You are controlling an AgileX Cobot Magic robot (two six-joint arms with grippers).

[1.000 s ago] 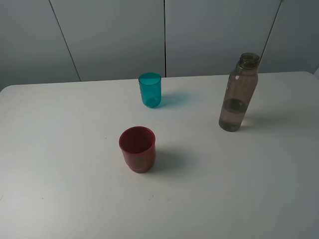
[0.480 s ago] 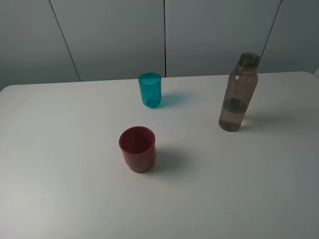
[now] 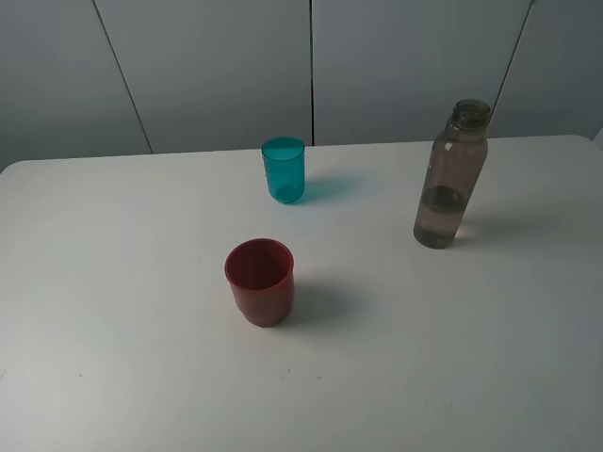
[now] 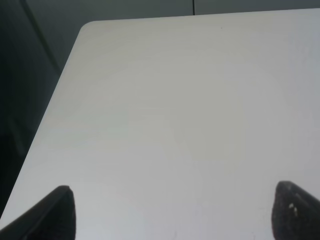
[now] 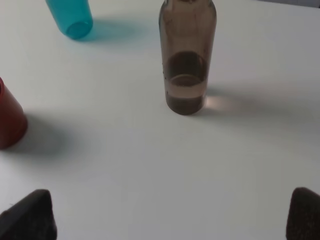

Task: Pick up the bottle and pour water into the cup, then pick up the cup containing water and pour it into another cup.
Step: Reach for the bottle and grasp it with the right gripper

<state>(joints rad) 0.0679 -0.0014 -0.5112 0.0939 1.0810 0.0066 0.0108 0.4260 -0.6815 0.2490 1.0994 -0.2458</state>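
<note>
Checking status: how far along am I? (Op)

Nowhere, by my read; you've no step done. Your bottle [image 3: 450,179] stands upright on the right of the table [image 3: 113,282], some water low inside, untouched. Your teal cup [image 3: 284,170] sits toward the back, mid-table; the red cup [image 3: 260,282] is nearer the front, well apart from both. Neither looks filled, tho can't tell for sure. (Spotter)

Grippers? (Op)

Your right gripper [image 5: 165,215] is spread wide, empty, bottle straight ahead. Your left gripper [image 4: 172,212] is wide too, nothing btwn its fingers, over bare table. All left: grab bottle, pour into teal, then teal into red. (Spotter)
</note>
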